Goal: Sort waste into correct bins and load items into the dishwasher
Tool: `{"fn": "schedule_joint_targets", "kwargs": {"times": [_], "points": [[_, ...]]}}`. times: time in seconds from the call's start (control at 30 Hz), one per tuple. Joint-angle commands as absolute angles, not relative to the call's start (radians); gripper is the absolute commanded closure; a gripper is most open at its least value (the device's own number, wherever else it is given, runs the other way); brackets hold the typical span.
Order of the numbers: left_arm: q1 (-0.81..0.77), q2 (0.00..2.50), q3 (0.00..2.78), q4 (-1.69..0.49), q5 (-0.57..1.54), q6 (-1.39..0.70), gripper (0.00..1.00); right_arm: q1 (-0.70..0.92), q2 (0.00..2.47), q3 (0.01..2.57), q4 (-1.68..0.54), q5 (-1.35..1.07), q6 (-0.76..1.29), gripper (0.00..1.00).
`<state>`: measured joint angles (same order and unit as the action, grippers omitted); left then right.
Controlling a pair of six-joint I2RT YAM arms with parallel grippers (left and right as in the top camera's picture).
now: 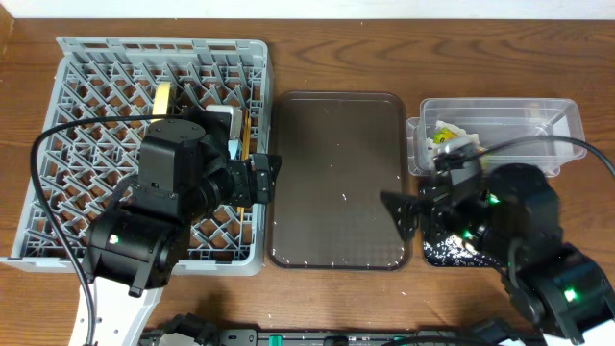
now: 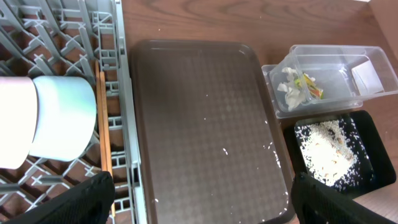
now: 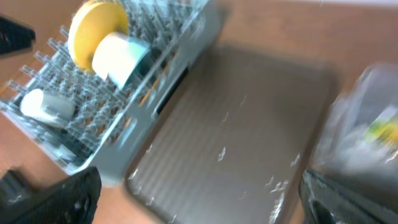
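Left tool [image 2: 199,194] and right tool [image 3: 198,190] both gape empty at either side of the brown tray [image 2: 186,124]; rice grains [image 2: 326,149] lie in the black tray [image 2: 374,175].

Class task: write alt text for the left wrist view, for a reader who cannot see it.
A brown serving tray fills the centre. Left, a grey dish rack holds two bowls and chopsticks; right, a clear tub holds paper scraps and a wrapper, beside a black tray of rice grains.

The left gripper [image 1: 269,181] points to the robot's right and the right gripper [image 1: 396,216] to its left, so they face each other, well apart. Both jaws are spread wide, holding nothing.
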<state>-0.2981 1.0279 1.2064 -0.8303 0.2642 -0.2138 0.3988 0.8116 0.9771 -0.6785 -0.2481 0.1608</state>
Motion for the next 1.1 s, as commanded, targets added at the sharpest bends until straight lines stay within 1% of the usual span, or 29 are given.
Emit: {"fn": "schedule_joint_targets", "kwargs": {"times": [0.0, 0.13, 0.47, 0.63, 0.83, 1.07], "points": [[-0.3, 1.034, 1.214, -0.83, 0.28, -0.227, 0.09, 0.339, 0.682, 0.853, -0.548, -0.196, -0.058, 0.01], [-0.3, 1.034, 1.214, -0.83, 0.28, -0.227, 0.08, 0.253, 0.498, 0.642, -0.397, -0.207, -0.061, 0.01], [-0.3, 1.034, 1.214, -0.83, 0.28, -0.227, 0.08, 0.125, 0.133, 0.335, -0.354, -0.112, -0.069, 0.01], [-0.3, 1.034, 1.214, -0.83, 0.28, -0.227, 0.08, 0.103, 0.011, 0.173, -0.221, -0.113, -0.069, 0.01], [-0.3, 1.034, 1.214, -0.83, 0.28, -0.226, 0.08, 0.103, 0.006, 0.014, 0.035, -0.113, -0.068, 0.01], [-0.3, 1.034, 1.214, -0.83, 0.279, -0.227, 0.08, 0.104, 0.006, 0.006, -0.006, -0.112, -0.068, 0.01]]}}
